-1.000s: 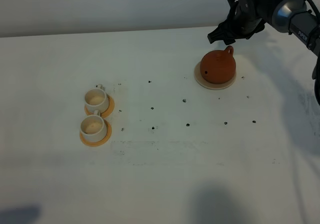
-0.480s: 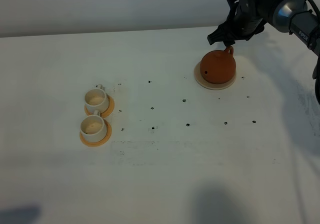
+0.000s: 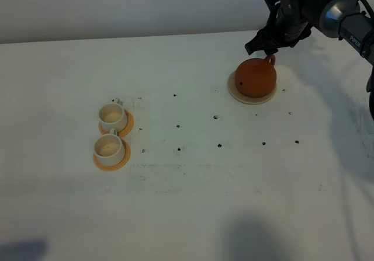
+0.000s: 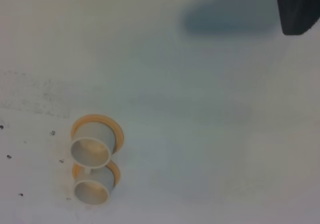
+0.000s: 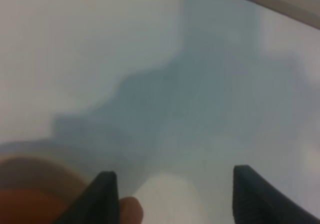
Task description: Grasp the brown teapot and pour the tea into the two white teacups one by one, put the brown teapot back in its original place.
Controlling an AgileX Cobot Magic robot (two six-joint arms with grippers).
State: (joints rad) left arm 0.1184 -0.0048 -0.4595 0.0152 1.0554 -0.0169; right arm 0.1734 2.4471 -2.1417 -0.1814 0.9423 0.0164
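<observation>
The brown teapot (image 3: pixel 255 79) sits upright on the pale beige coaster (image 3: pixel 251 100) at the back right of the table, with its loop handle pointing away. My right gripper (image 3: pixel 264 47) hovers just behind and above the handle, open and empty. In the right wrist view the two dark fingertips (image 5: pixel 105 194) stand wide apart, with the teapot (image 5: pixel 30 199) blurred at the edge beside one of them. The two white teacups (image 3: pixel 112 116) (image 3: pixel 108 148) stand on orange saucers at the left. They also show in the left wrist view (image 4: pixel 91 149) (image 4: pixel 91 191). Only a dark piece of my left gripper (image 4: pixel 299 8) shows.
The white table (image 3: pixel 193 202) bears small dark specks around its middle. A pale wall runs behind its far edge. The right arm (image 3: pixel 345 16) reaches in from the back right corner. The left arm is outside the exterior high view.
My right gripper has shifted slightly to the right and down toward the teapot's handle. The teapot has shifted slightly, but the cups have not moved.
</observation>
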